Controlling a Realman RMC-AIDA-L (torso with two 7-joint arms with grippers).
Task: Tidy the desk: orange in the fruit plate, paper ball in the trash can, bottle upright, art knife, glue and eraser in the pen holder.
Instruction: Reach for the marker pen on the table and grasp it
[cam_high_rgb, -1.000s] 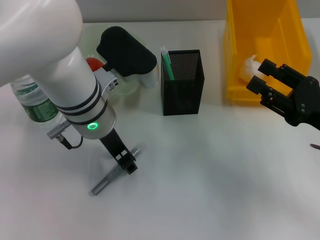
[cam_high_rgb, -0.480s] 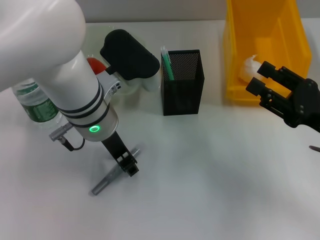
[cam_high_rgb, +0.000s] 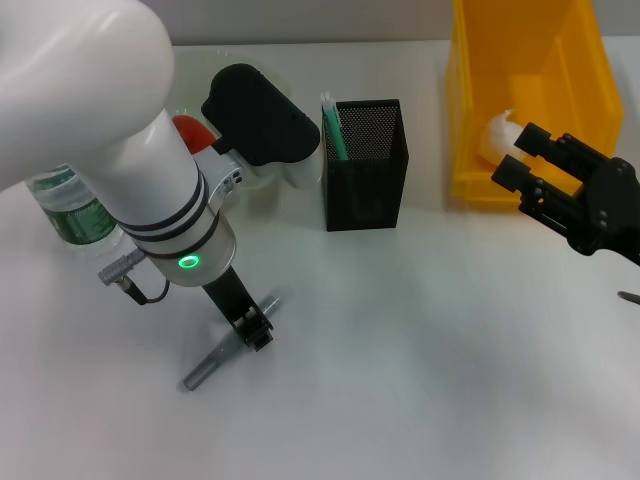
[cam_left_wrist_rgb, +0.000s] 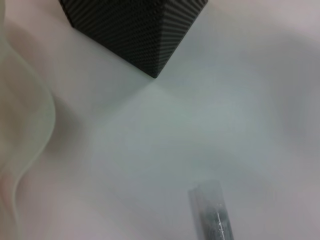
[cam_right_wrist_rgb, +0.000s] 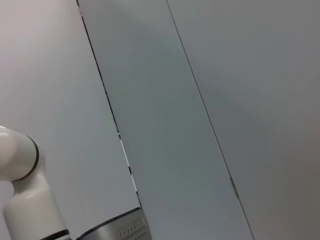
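landmark: black square metal-mesh pen holder (cam_high_rgb: 364, 163), upright on the white desk (cam_high_rgb: 450, 360), with a light green stick with white tip (cam_high_rgb: 333, 126) already standing in it.

art knife: slim grey metallic pen-shaped art knife (cam_high_rgb: 228, 345) lies flat on the desk, in front of the pen holder and off to its left side.

long axis: runs diagonally, one end toward the pen holder, the other away toward the front-left. the left wrist view shows only a blurred grey end of it (cam_left_wrist_rgb: 211, 216).

left gripper: left gripper (cam_high_rgb: 255, 330) is down at the knife's pen-holder end, its fingers astride the shaft. i cannot tell whether they have clamped or only straddle it.

left arm pose: forearm reaches down steeply from the left of the pen holder, wrist pitched toward the desk.

nearer arm: left, by far. the knife lies well apart from the right gripper.

right gripper: right gripper (cam_high_rgb: 532, 172) hangs to the right of the pen holder, in front of the bright yellow rectangular plastic trash can (cam_high_rgb: 528, 95), fingers spread and holding nothing. looks idle.

other things: small white crumpled paper ball (cam_high_rgb: 497, 136) sits inside the trash can. clear plastic water bottle with green label (cam_high_rgb: 72, 210) stands far left of the pen holder.

judgement: the step looks like a grasp near one end of the knife, then a lift and tilt toward vertical for the pen holder's mouth.
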